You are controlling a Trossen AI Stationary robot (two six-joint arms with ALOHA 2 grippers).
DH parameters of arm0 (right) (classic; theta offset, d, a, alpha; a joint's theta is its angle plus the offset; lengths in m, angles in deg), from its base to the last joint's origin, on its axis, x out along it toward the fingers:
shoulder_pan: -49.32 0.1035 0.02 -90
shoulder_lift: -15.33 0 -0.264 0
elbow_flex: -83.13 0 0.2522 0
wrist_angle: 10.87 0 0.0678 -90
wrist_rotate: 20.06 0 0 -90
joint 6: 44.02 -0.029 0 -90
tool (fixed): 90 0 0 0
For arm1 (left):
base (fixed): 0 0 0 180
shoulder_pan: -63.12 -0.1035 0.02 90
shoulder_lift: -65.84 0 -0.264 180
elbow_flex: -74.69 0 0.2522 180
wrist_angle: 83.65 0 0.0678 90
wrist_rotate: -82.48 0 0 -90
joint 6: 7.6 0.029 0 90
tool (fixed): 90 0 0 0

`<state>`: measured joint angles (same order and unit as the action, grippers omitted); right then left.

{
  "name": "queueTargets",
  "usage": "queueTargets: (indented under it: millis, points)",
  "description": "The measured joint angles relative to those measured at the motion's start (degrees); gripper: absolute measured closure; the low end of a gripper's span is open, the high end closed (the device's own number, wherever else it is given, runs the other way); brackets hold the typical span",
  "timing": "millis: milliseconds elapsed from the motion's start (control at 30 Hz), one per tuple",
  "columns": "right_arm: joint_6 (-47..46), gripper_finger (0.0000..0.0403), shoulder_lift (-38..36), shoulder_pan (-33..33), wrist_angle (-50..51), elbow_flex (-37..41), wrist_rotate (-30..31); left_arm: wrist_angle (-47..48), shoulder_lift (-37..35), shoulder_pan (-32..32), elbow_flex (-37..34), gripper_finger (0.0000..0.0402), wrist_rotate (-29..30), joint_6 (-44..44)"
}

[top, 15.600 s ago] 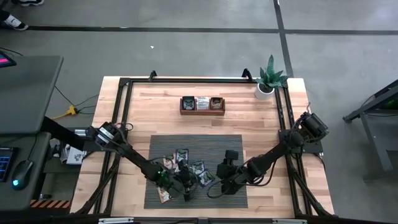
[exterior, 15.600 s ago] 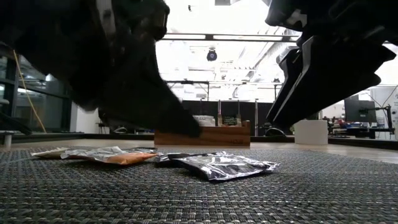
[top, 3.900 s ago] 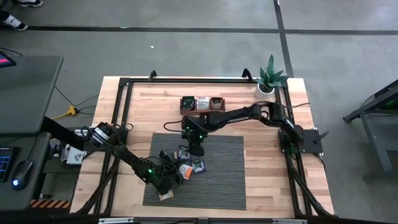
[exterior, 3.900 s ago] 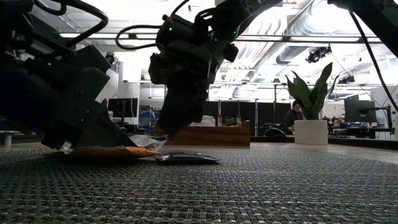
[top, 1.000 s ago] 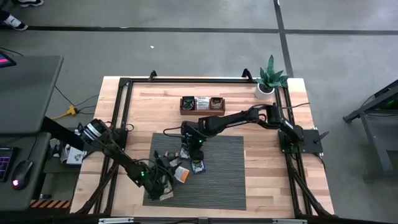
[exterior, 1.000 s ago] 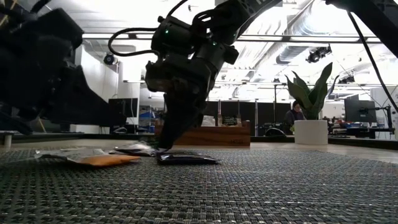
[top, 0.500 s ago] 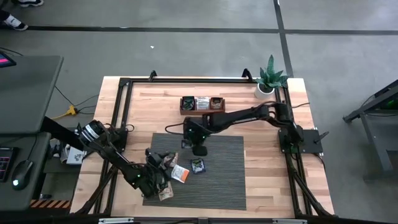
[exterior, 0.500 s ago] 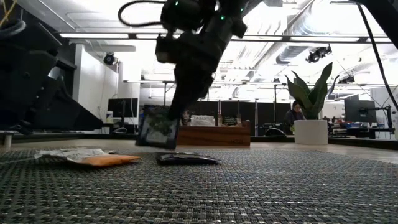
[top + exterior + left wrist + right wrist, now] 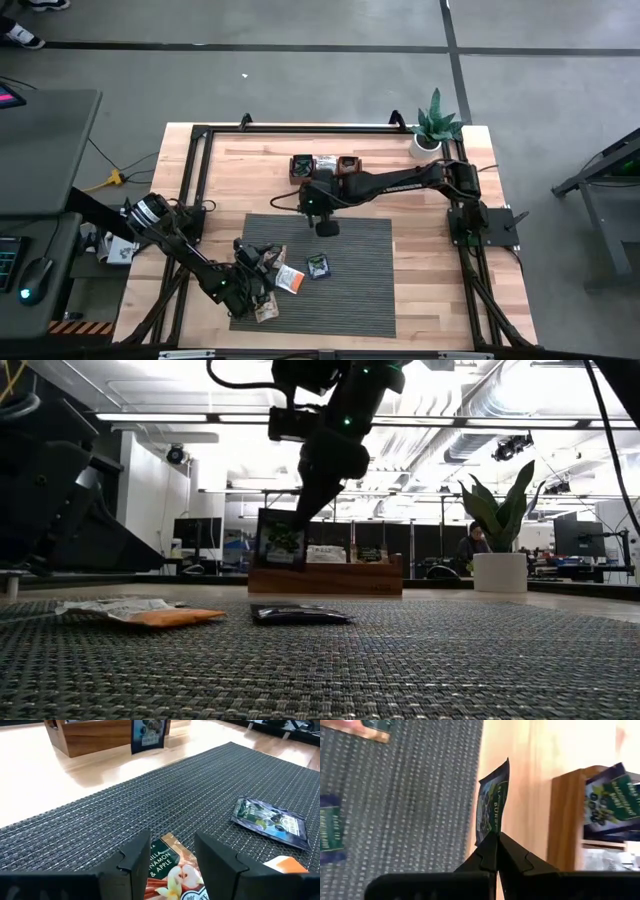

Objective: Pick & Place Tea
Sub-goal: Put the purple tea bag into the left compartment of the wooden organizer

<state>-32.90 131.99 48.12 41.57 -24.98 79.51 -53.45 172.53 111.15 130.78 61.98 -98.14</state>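
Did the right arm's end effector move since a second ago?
Yes. The right end effector, shut on a sachet, rose off the mat and moved toward the wooden box.

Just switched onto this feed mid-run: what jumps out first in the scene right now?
The right gripper hangs above the table's middle, pinching a dark blue-green tea sachet by its top edge, just in front of the wooden compartment box at the back. Low at the dark woven mat's left edge, the left gripper sits open over a tan vanilla-apple sachet, with another dark sachet lying flat nearby.
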Motion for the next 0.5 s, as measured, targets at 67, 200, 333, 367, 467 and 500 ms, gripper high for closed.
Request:
queueTargets:
  millis: [67,200,333,367,467,500]
  points:
    - [1.08,0.0403,0.00,-0.47,0.07,-0.02,0.57,-0.01,0.00,0.00,0.00,0.0250,-0.16,0.00]
    - [4.15,0.0403,-0.14,-2.01,1.08,-0.02,1.91,-0.08,0.00,0.00,0.02,0.0250,-0.19,0.00]
    - [5.75,0.0403,-0.16,-3.87,1.19,-0.07,2.98,-0.25,0.02,-0.02,0.02,0.0250,-0.26,0.00]
    - [5.88,0.0403,-0.16,-4.33,1.16,-0.07,3.42,-0.25,0.02,-0.02,0.02,0.0250,-0.27,0.00]
    - [6.95,0.0403,-0.16,-5.60,0.88,-0.09,3.79,-0.23,0.02,-0.02,0.02,0.0251,-0.28,0.00]
    - [7.31,0.0403,-0.16,-5.92,0.75,-0.09,3.92,-0.23,0.02,-0.02,0.02,0.0251,-0.30,0.00]
